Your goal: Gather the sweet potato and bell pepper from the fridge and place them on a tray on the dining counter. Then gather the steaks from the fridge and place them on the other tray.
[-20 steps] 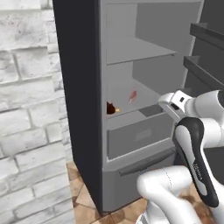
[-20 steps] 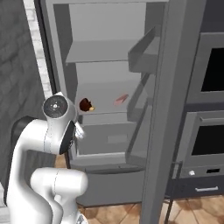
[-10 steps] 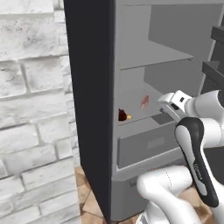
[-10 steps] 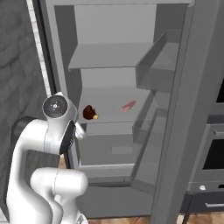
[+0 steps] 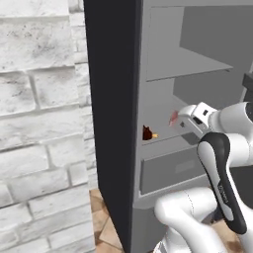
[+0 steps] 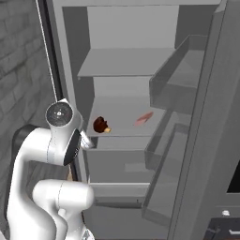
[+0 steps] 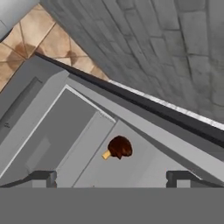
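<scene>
The grey fridge [image 5: 114, 123] stands open in front of me. On its middle shelf [image 6: 124, 126] lies the sweet potato [image 6: 100, 124], dark brown with an orange tip, near the shelf's left front corner. A thin pinkish-red steak [image 6: 144, 117] lies further right on the same shelf. In the hand view my gripper [image 7: 111, 177] is open and empty, and the sweet potato [image 7: 120, 147] lies just beyond the gap between its fingertips [image 7: 43, 177]. From the left base view, the sweet potato [image 5: 147, 133] and steak [image 5: 173, 116] sit left of my white hand [image 5: 196, 114]. The bell pepper, trays and dining counter are out of view.
A white brick wall [image 5: 39, 123] flanks the fridge's left side. The open fridge door with its bins [image 6: 187, 112] stands at the right. A closed grey drawer [image 5: 170, 170] sits under the middle shelf. Tan floor tiles [image 5: 106, 232] lie below.
Both base views have shifted and the fridge looms larger: the base has driven closer and leftward. The arm's pose and the open gripper look unchanged.
</scene>
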